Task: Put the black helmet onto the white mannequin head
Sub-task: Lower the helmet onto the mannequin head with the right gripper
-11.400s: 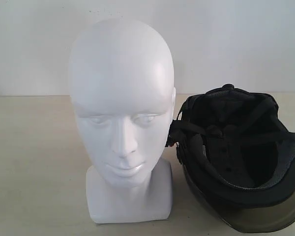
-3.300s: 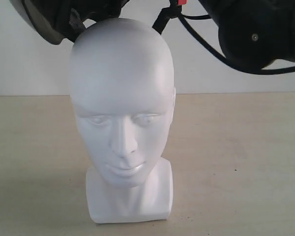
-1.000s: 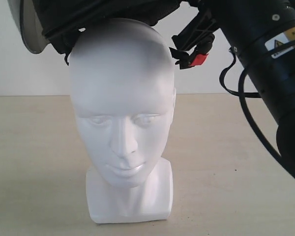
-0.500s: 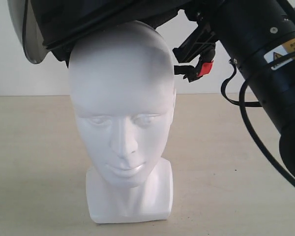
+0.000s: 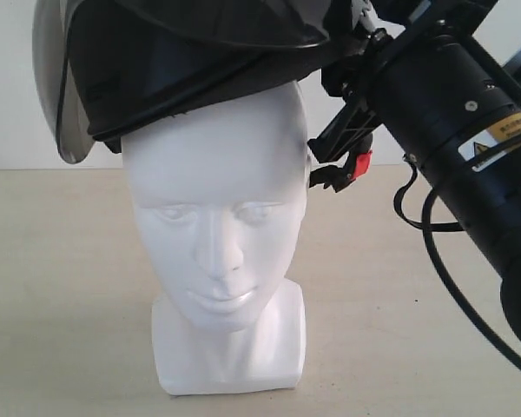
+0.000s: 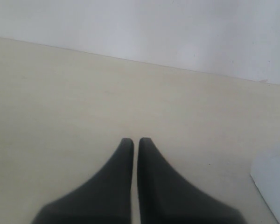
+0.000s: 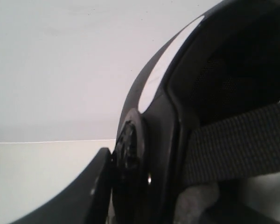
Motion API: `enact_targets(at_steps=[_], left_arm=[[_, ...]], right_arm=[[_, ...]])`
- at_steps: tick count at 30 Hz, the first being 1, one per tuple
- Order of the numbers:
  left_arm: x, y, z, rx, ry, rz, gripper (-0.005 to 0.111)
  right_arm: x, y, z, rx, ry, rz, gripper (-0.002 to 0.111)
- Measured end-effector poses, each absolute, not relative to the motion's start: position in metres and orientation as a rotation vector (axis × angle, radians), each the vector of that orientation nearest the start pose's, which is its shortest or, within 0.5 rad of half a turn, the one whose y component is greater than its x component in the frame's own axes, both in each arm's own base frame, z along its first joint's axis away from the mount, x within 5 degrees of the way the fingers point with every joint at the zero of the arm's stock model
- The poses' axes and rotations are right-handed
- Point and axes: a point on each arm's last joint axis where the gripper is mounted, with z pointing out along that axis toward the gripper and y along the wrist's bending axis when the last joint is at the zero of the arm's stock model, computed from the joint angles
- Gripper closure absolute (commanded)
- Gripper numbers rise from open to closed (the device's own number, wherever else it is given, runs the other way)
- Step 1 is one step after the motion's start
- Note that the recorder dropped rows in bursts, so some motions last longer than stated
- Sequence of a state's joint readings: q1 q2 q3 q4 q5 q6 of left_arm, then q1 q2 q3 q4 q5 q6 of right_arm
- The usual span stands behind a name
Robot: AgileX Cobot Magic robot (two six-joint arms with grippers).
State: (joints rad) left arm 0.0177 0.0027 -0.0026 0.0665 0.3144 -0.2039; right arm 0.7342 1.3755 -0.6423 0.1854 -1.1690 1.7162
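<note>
The black helmet sits tilted over the crown of the white mannequin head. Its smoky visor hangs past the head on the left, and the forehead and face show below the rim. A chin strap with a red buckle bit dangles beside the head's right side. My right gripper is shut on the helmet's side rim: one finger presses the outer shell, the other is hidden inside the lining. My left gripper is shut and empty, low over the table.
The black right arm with its cable slants down across the right side. The head's squarish base stands on the beige table. A white corner shows in the left wrist view. A white wall is behind.
The helmet has come down and tipped over the head's crown, now covering its top. The right arm and the red buckle have dropped lower with it. The head has not moved.
</note>
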Motion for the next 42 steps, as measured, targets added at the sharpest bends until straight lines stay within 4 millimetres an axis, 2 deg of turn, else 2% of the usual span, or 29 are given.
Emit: enact_targets(at_steps=[6,14,20,36,42], left_arm=[[0.054,0.003,0.186,-0.157,1.791,-0.069,0.102],[0.054,0.003,0.186,-0.157,1.791,-0.069,0.102],[0.054,0.003,0.186,-0.157,1.791,-0.069,0.102],[0.054,0.003,0.186,-0.157,1.791,-0.069,0.102],[0.054,0.003,0.186,-0.157,1.791,-0.069,0.102]], right_arm=[[0.214,0.171,0.315,0.851,1.051,2.136,0.109],[0.211,0.166,0.301,0.933,1.063,2.147,0.109],[0.204,0.161,0.297,0.937,1.084,2.135,0.109],[0.185,0.15,0.264,0.966,1.218,2.085,0.109],[0.182,0.148,0.26,0.962,1.225,2.081,0.109]])
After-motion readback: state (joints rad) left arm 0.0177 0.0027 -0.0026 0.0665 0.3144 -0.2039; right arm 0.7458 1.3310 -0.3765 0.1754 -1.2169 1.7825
